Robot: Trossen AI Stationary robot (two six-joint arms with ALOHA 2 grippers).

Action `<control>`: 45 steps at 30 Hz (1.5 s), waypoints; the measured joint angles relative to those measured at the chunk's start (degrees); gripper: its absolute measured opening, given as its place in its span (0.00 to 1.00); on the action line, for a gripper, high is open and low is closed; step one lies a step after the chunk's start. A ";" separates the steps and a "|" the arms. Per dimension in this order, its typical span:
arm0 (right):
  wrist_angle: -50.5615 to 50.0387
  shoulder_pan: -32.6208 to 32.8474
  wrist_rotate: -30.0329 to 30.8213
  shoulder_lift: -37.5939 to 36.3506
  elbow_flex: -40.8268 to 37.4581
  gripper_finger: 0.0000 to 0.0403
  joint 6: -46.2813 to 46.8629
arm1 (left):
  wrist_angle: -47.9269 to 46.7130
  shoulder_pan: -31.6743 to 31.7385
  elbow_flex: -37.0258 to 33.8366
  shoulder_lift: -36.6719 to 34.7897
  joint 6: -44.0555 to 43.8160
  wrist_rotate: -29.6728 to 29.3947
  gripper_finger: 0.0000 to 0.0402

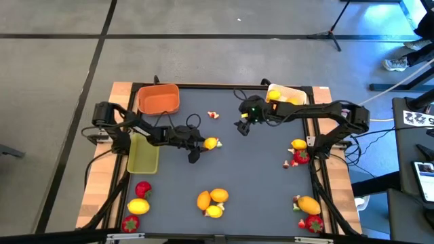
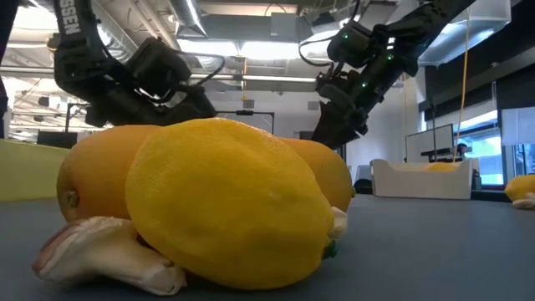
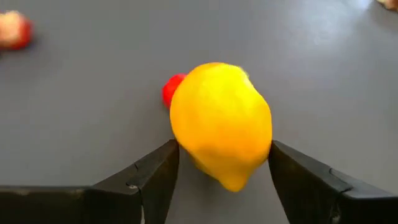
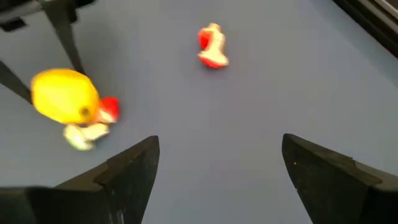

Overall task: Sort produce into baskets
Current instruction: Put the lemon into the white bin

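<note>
Two fingers of the left gripper flanked a yellow lemon at centre frame in the high view, both fingers touching its sides, so the jaws were closed on it. Seen from the left wrist, the lemon's long axis ran up and down the picture, pointed tip toward the gripper, with a red bit just behind it. The right gripper hung upper centre, jaws wide and empty, to the right of a pale-and-red piece.

Lettering on the left arm in the low view was cut off but partly readable.

At upper left, the orange basket looked empty; below it, the yellow-green basket did too. The white basket, upper right, held yellow fruit.
</note>
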 joint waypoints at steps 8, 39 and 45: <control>5.18 3.58 -0.04 -0.02 0.00 0.83 -0.87 | -0.35 -0.48 1.21 1.10 3.41 1.14 0.35; 32.54 13.96 -7.66 4.05 0.04 0.83 1.18 | -5.07 -0.26 1.24 -21.65 10.73 0.46 0.32; 34.55 13.76 -7.55 4.15 0.04 0.81 1.17 | -3.73 -0.19 1.24 -21.65 10.78 0.23 0.32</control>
